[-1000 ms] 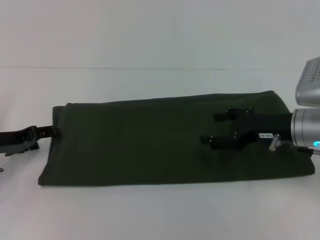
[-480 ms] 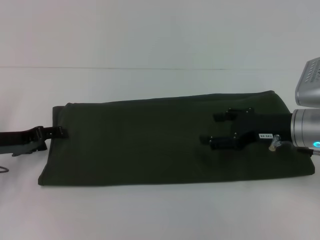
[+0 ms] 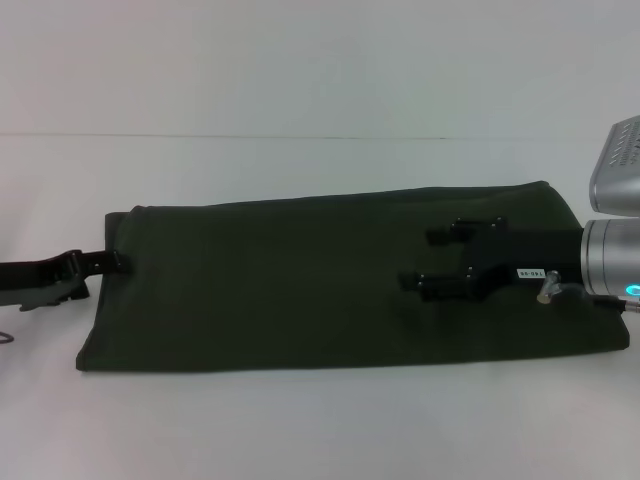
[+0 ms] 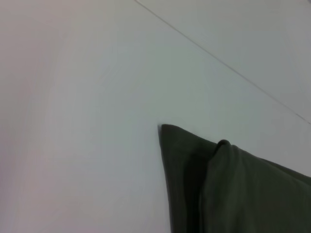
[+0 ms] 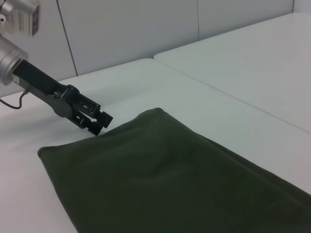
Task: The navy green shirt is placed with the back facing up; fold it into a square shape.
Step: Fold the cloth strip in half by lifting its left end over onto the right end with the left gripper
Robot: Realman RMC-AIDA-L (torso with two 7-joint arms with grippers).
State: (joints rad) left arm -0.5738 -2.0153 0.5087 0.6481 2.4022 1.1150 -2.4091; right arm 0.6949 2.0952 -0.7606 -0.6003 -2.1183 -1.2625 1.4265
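Right jaws [image 3: 425, 260] gape over folded shirt [image 3: 300, 280].

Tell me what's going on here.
A two-armed robot is folding a dark green shirt on a white table. The shirt lies as a long folded band. The left gripper is at the band's left end, open at its edge. The right gripper is open, low over the band's right part. The final fold into a square isn't done yet.

Only one marking shows — a small white label [image 3: 530, 272] on the right gripper [image 3: 436, 260] — its print too small to read.
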